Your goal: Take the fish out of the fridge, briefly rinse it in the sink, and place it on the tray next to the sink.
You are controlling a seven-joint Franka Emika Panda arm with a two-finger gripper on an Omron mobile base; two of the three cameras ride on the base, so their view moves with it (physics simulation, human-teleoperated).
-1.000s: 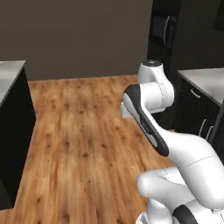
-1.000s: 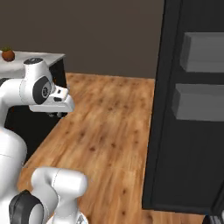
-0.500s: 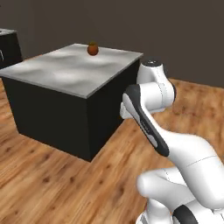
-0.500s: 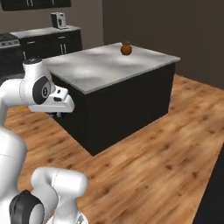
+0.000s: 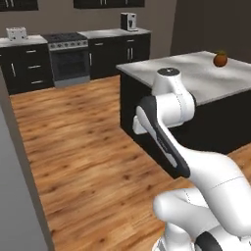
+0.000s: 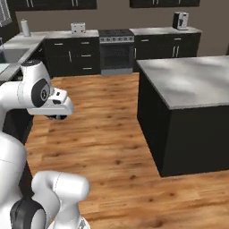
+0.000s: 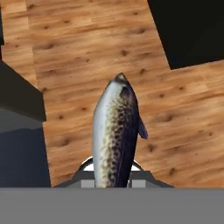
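hand view | we have the gripper (image 7: 113,181) clamped narrow on the fish (image 7: 114,138), held at its tail end over the wood floor (image 7: 87,57) | long axis runs straight out from the fingers, head pointing away | likely light, slick, slightly soft: we'd keep the hold firm near the tail

Fish (image 7: 116,135) sticks out fwd from jaws, over wood floor (image 7: 96,52). Island bench (image 6: 188,85) stands R of arm, w/ round fruit (image 5: 220,59) on its far corner. Stove (image 6: 115,51) at back wall betw. cabinets; sink (image 6: 11,54) at far L bench.
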